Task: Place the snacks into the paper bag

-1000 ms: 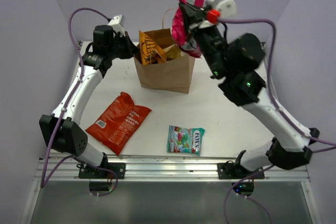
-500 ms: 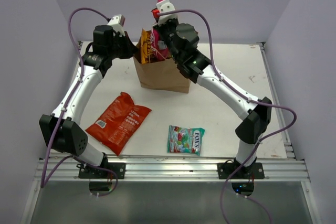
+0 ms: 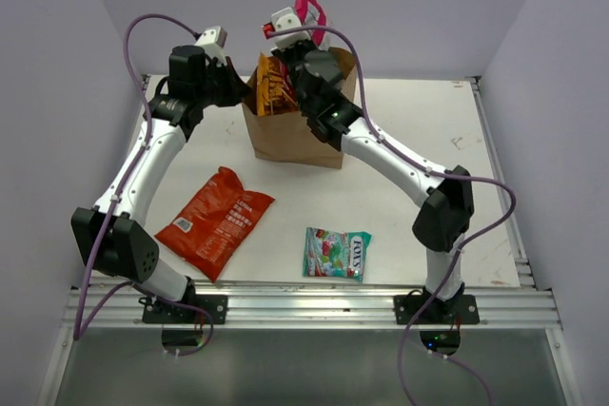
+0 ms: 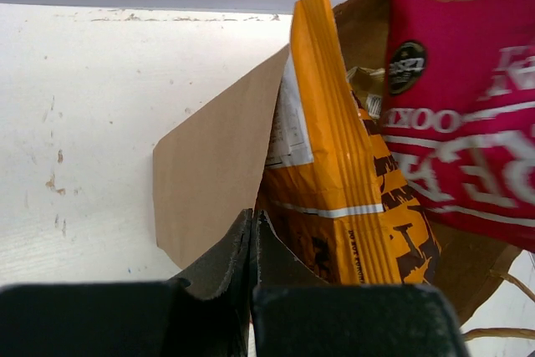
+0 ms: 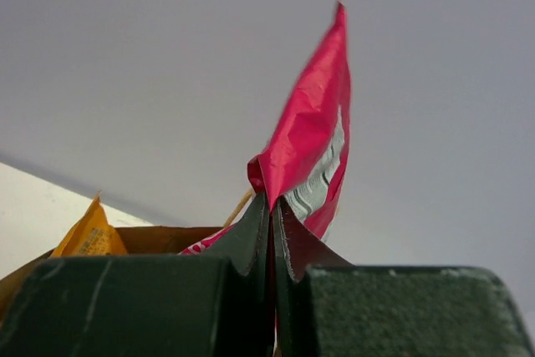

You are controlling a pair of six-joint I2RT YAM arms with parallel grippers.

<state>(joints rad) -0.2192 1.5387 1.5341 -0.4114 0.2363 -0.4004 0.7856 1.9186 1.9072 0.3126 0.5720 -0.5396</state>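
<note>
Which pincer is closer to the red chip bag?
Left. Left pincer is shut on the rim of the paper bag, beyond the red chip bag; right pincer holds the magenta bag over the bag's mouth, farther back and right.

White arms point(image 3: 150, 164), blk joints point(image 3: 122, 242), purple cables point(image 3: 157, 16).

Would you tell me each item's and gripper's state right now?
paper bag: upright, open.
orange-yellow bag: in bag, top protruding.
magenta bag: held, partly in bag.
red-orange chip bag: flat on table.
teal candy packet: flat on table.
left gripper: shut on bag rim.
right gripper: shut on magenta bag.
</note>
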